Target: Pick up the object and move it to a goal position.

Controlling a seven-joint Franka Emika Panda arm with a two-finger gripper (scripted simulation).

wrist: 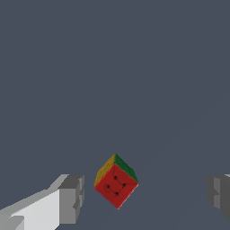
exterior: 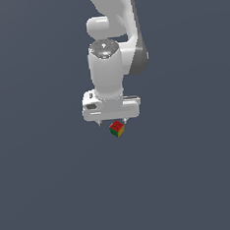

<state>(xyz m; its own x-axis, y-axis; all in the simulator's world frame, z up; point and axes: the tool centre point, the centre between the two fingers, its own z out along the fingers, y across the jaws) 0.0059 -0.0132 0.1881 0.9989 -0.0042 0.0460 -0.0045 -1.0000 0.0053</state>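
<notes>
Wrist view, item one: the white two-fingered gripper stood with its jaws wide apart, one grey pad on either flank of the cube, neither touching it. Clear gaps showed on both sides, the far pad being the more distant.

Item two: the tiny multicoloured cube with red, green and yellow faces lay between the jaws, turned corner-on to them instead of square. The red face carried several small dark dots; the green and yellow faces showed only as narrow slanted strips. The cube was much smaller than the gripper.

Exterior view: the cube sat directly beneath the gripper, on or just over the plain dark grey tabletop; contact with the surface could not be confirmed. No edge or corner of the tabletop was visible, so no placing against them was possible. No goal marker was visible in either view.

Step in hand, by judgement: lining the open gripper up over the cube, ahead of lowering and closing. To do it well, the wrist probably needed a small rotation so the pads met flat faces, not edges. Centring the cube between the pads first would lessen the chance of nudging it sideways. A diagonal pinch risked the cube twisting or slipping out.
</notes>
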